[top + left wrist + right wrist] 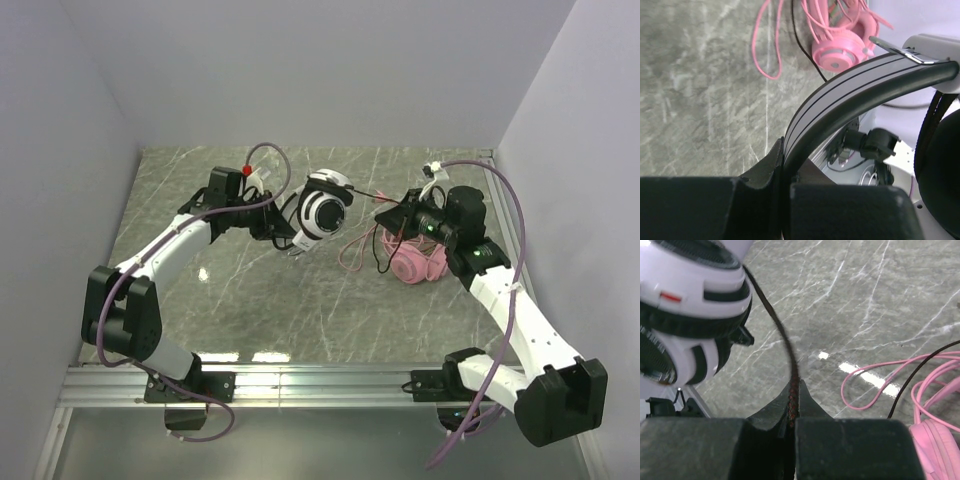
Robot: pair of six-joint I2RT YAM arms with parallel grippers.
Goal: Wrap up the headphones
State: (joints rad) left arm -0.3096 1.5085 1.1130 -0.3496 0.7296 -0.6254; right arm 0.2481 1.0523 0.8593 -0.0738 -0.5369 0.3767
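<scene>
My left gripper [283,222] holds the black-and-white headphones [323,205] above the table, shut on their grey-striped headband [840,95]. In the left wrist view the jaws [785,156] pinch that band, and a black earcup [945,175] hangs at the right. My right gripper [387,212] is shut on the black braided cable [782,335], which runs taut from the white earcup [690,300] into the closed jaws [795,392]. The pink headphones [416,262] lie on the table under my right arm. Their pink cable [352,252] sprawls in loose loops to the left.
The table top is grey marble [250,300] with white walls on three sides. An aluminium rail [300,385] runs along the near edge, between the arm bases. A thin black cable [381,258] trails down beside the pink headset.
</scene>
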